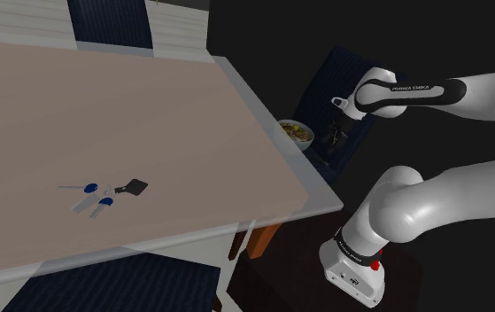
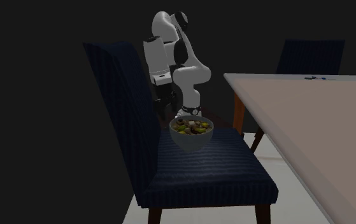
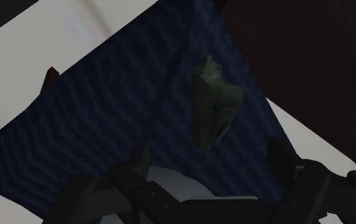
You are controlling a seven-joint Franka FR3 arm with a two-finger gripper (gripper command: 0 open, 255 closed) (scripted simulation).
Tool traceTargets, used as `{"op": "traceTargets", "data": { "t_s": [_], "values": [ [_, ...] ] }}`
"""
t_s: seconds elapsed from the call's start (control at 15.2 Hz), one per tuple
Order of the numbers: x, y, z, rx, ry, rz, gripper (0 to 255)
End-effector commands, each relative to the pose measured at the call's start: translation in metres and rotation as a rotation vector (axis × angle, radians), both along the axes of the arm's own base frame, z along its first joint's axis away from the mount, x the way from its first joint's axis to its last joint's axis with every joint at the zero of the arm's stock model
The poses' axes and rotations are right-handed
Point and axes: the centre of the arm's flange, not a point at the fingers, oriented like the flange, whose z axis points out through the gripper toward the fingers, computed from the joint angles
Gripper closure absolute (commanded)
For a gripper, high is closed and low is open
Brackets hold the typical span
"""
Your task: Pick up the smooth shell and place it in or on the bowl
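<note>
The shell point(image 3: 214, 105), a dull grey-green, pointed lump with a smooth faceted surface, lies on the ribbed navy seat of the chair point(image 3: 106, 121). It is just ahead of the gripper point(image 3: 208, 151), whose black jaws stand wide apart to either side without touching it. The bowl point(image 2: 191, 144), round, grey and heaped with yellow-brown bits, sits on the same seat, and the pale curve low between the fingers may be its rim, though I can't be sure.
</note>
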Motion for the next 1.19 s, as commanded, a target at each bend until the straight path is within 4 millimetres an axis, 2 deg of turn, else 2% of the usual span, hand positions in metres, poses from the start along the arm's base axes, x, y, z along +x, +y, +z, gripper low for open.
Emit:
{"op": "traceTargets", "data": {
  "t_s": [0.0,0.4,0.86,0.92,1.12],
  "values": [
    [-0.003,-0.008,-0.016,-0.005,0.008,0.004,0],
    [0.000,-0.003,-0.045,-0.005,0.008,0.004,0],
    [0.000,-0.003,-0.045,-0.005,0.008,0.004,0],
    [-0.005,-0.003,-0.045,-0.005,0.008,0.005,255],
    [-0.006,-0.002,-0.042,-0.005,0.008,0.005,255]
  ]
}}
